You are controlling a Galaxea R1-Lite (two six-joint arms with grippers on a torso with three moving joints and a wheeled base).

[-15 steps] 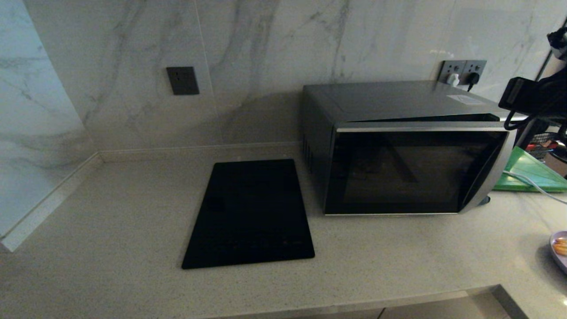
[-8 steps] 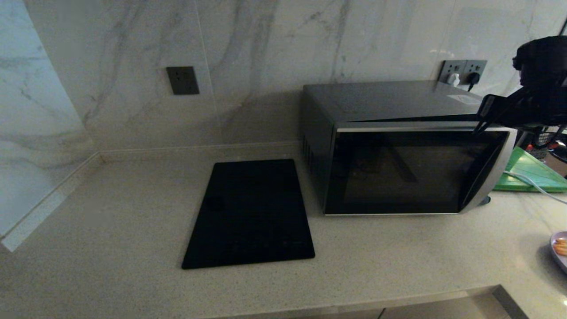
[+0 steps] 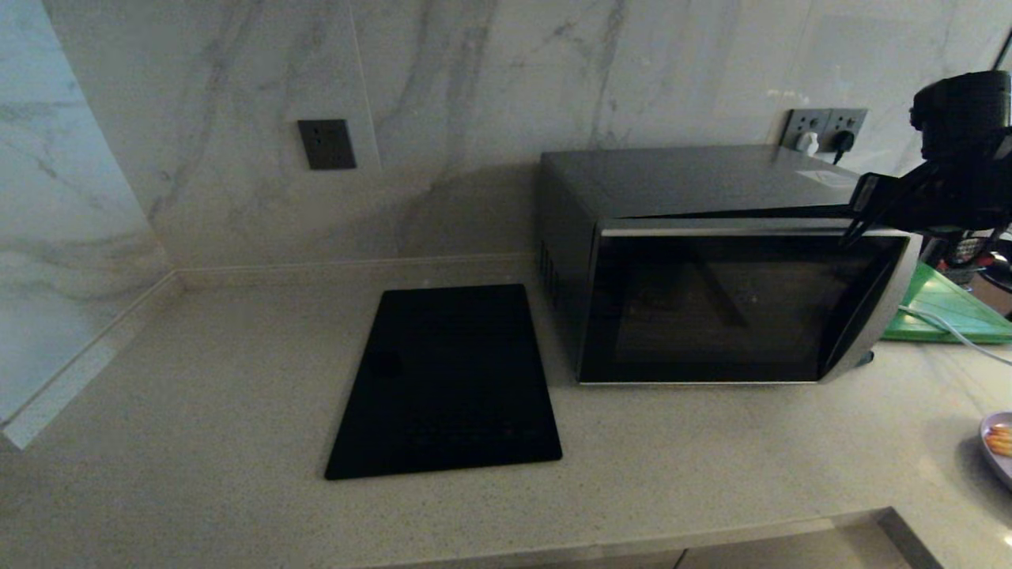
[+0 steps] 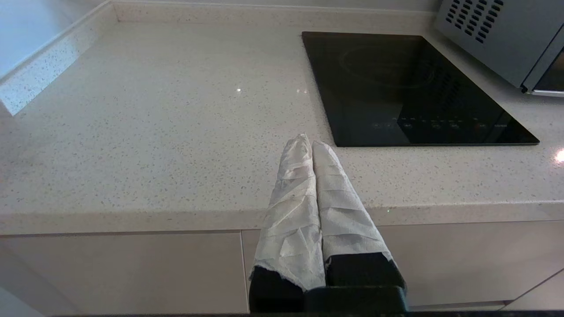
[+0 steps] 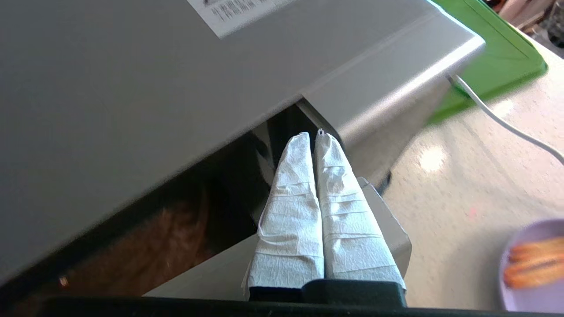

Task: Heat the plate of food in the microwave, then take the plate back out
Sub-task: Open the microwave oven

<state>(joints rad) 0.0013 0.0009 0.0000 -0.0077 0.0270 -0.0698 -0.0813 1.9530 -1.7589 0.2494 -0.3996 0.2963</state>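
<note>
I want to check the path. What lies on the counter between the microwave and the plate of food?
Bare counter, as the head view shows, between the microwave and plate of food.

The right hand [image 5: 313,136] reaches forward with fingers pressed together; the left hand [image 4: 308,141], likewise closed, sits parked.

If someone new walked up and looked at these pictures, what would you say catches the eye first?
The big silver microwave by the back wall, its dark glass door slightly ajar, dominates the counter. The right pincer, shut, pokes its white-wrapped tips into the gap at the door's top right corner. After that, the flat black panel left of the microwave, and the plate of food at the counter's right edge.
</note>
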